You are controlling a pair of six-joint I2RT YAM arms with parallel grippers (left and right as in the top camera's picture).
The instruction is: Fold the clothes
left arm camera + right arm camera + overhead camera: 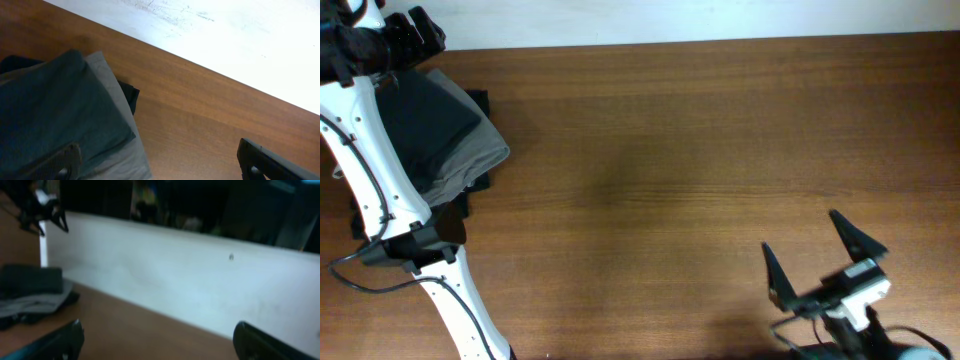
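The T-shirt [425,125] lies folded on top of the grey trousers [485,155], plain dark side up. A black garment [129,95] shows from under the trousers at their edge.

The left gripper [165,165] is above the trousers with its jaws spread wide and nothing between them. In the left wrist view, one of its fingers [62,159] sits over the T-shirt, and the other sits over the bare table [670,150] beside the trousers. Neither touches the cloth.

The right gripper [799,229] is well apart from the trousers, over bare wood. Its jaws are also spread wide and grasp nothing.
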